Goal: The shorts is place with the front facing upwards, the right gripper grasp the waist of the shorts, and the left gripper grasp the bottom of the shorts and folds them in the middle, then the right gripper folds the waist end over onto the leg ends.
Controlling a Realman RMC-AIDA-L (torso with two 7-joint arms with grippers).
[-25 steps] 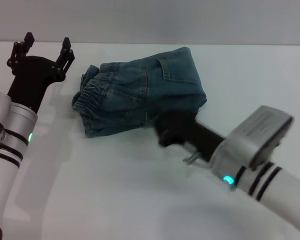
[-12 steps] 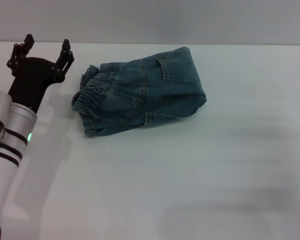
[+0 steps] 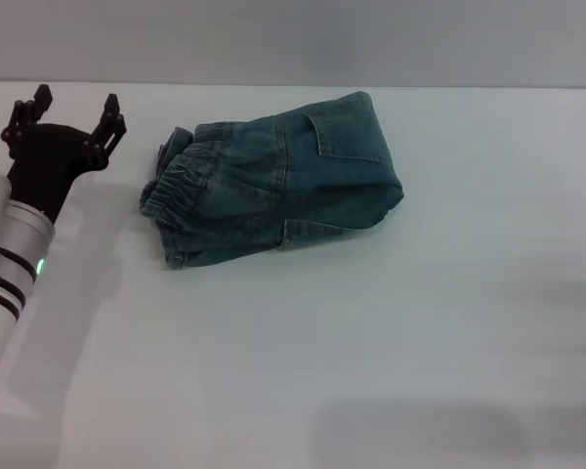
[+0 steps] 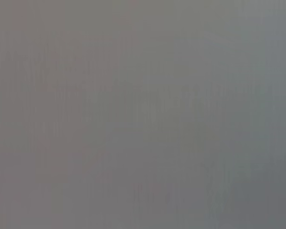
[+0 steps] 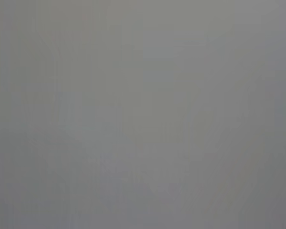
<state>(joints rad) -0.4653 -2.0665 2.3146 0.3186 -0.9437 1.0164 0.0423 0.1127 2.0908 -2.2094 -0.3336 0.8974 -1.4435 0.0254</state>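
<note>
Since a second ago, your right arm has pulled clear of the head view altogether, and your left gripper (image 3: pixel 70 103), the black forked claw with knobbed joints on the silver-white arm with black rings and a green lamp, has slid farther toward the robot's left and away from the garment. You can see its two fingers spread apart with nothing between them; it hangs over the white bench (image 3: pixel 371 342), near the waist side of the shorts but not touching the cloth.

Your blue denim shorts (image 3: pixel 273 181) lie folded into a compact bundle on the bench, just left of centre in the head view, where they lay half a second ago. The waist of the shorts (image 3: pixel 181 181), the puckered elastic denim band, sits on top at the bundle's left edge, facing your left gripper. A pocket seam shows on the upper layer toward the right, and the rounded fold forms the right end of the bundle. You cannot pick out the leg ends; they appear to be covered by the upper layer.

Both wrist views give you only a flat grey field, so the right gripper is not visible anywhere.
</note>
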